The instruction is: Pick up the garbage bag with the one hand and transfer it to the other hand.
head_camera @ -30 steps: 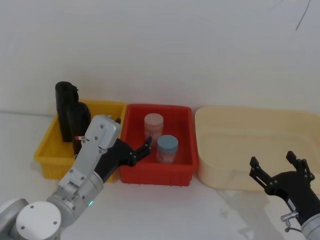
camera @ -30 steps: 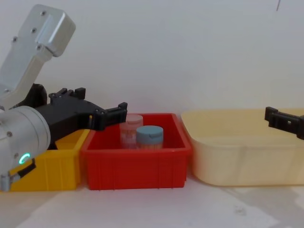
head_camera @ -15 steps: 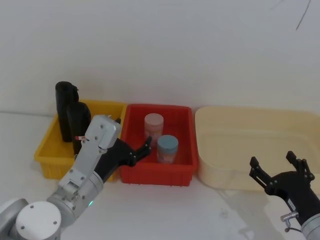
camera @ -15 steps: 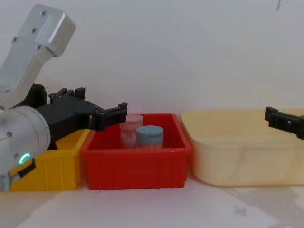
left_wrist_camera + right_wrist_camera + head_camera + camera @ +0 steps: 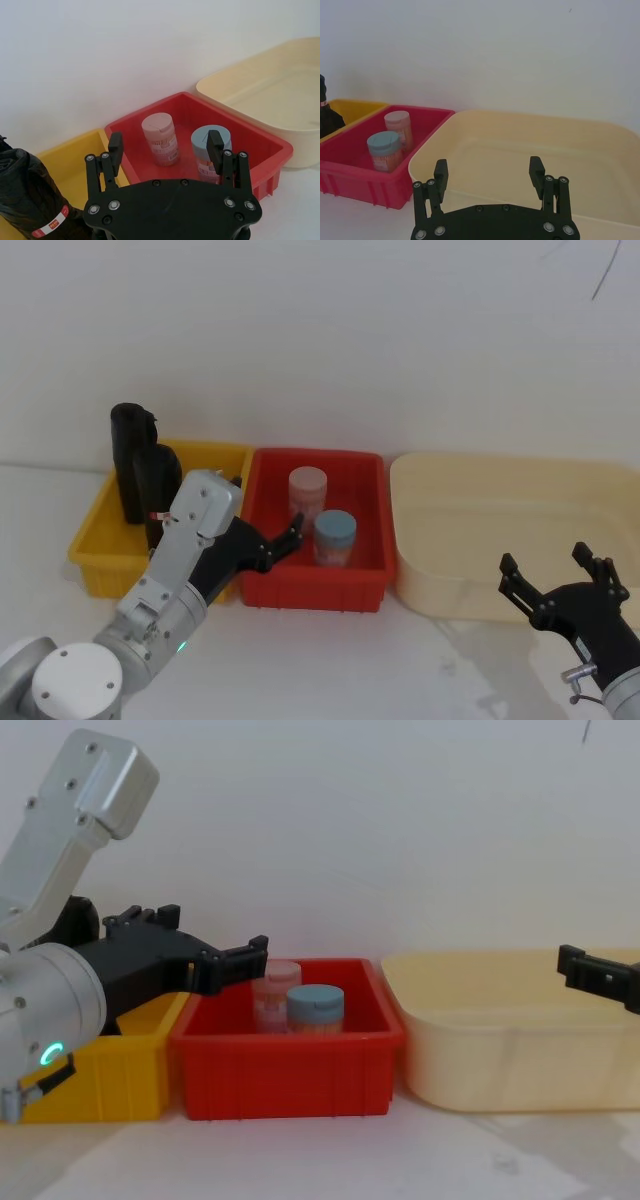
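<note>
Two tall black rolls stand in the yellow bin (image 5: 92,540) at the left. The back garbage bag (image 5: 127,455) is the taller one. The front garbage bag (image 5: 157,480) carries a small red-and-white label, and it also shows in the left wrist view (image 5: 27,200). My left gripper (image 5: 272,543), on the green-ringed arm, hangs open above the seam between the yellow and red bins, to the right of the rolls and apart from them (image 5: 166,144) (image 5: 235,955). My right gripper (image 5: 545,560) stands open and empty at the near edge of the cream tub (image 5: 488,169) (image 5: 590,970).
The red bin (image 5: 355,585) in the middle holds a pink-lidded jar (image 5: 308,490) and a blue-lidded jar (image 5: 334,536). A large cream tub (image 5: 420,580) sits to the right. A white wall rises just behind the bins. White tabletop lies in front.
</note>
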### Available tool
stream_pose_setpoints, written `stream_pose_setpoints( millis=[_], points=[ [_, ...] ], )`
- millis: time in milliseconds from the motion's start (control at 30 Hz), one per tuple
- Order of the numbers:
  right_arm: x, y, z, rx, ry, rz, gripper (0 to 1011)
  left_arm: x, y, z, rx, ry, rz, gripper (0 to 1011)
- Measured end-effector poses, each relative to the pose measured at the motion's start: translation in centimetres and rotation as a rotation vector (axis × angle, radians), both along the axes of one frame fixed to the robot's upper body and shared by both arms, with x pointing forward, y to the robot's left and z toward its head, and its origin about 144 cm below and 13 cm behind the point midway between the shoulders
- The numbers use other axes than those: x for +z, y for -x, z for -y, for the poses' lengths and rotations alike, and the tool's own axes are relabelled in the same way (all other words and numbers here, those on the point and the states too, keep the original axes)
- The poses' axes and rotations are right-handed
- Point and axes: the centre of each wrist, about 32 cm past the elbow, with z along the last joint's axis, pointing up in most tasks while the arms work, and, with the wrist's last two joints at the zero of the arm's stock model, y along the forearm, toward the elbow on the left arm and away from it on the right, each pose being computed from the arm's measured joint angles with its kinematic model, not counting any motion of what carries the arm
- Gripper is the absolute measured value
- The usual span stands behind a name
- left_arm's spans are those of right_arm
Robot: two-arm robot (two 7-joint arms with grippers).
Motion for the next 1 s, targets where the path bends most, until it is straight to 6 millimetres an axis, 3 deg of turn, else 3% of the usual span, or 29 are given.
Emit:
stream_pose_setpoints(
  millis=[800, 1000],
  points=[
    [0.01, -0.01, -0.01, 0.000, -0.001, 0.000, 1000, 0.02, 0.00, 0.00, 0.000, 0.000, 0.000, 1001],
    [0.26, -0.13, -0.11, 0.012, -0.002, -0.001, 1000, 0.82, 0.38, 0.22, -0.005, 0.003, 0.004, 1001]
  ],
)
